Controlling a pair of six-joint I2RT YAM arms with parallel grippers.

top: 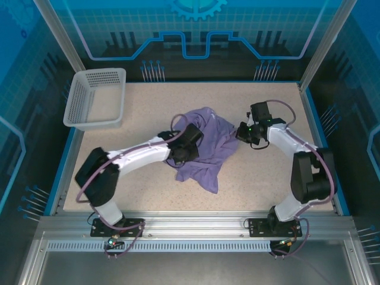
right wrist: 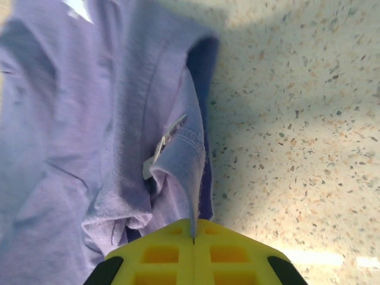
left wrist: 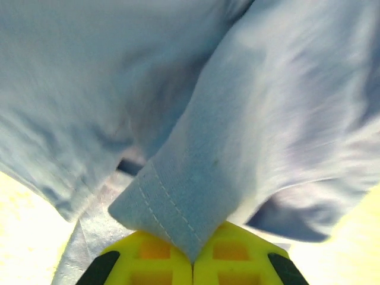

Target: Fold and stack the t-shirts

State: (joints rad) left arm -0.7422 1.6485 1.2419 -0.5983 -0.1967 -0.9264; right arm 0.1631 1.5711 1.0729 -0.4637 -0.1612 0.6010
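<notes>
At my left gripper (left wrist: 192, 261) the yellow pads are cut off by the bottom edge, but I can see them pressed together on a stitched hem of the shirt (left wrist: 267, 119) — clamped on cloth. Past the pads the fabric is blurred and washed pale. It blocks nearly everything ahead of that hand, leaving only slivers of overexposed table (left wrist: 24, 225) low at either side.

The right gripper (right wrist: 193, 237), also cropped at the bottom, is pinched shut on a thin fold of the shirt (right wrist: 89, 148). Just ahead of it a small white label (right wrist: 160, 148) pokes from a crease, too crumpled to read. Bare speckled table (right wrist: 297, 119) lies off to its right.

From above, the shirt (top: 208, 154) sits bunched between the two hands — the left gripper (top: 189, 142) over the top of it, the right gripper (top: 243, 132) at one edge. How the sleeves lie I cannot tell. Far beyond the left hand, well apart from the shirt, a basket (top: 95, 122) stands on the table (top: 267, 178).
</notes>
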